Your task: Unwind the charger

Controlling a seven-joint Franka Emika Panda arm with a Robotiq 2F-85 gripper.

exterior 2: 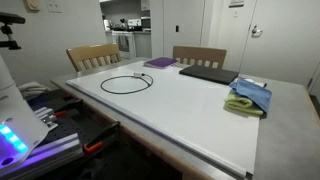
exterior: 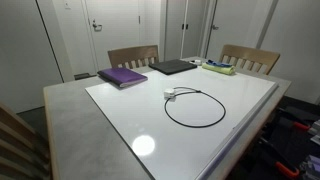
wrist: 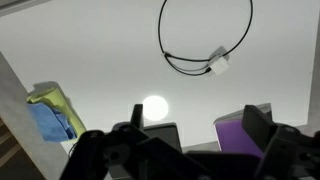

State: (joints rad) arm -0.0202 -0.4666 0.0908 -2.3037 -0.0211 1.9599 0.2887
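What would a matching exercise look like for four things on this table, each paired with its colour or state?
Things:
1. charger
2. book
3. laptop
4. cloths

Colour or state:
A. purple
B. blue and green, crumpled
C. black cable lying in a loop, white plug
D. dark and flat

Pairs: 1-C, 2-A, 3-D, 4-B

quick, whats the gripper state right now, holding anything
Gripper: open, holding nothing. The charger lies looped on the table, apart from it.
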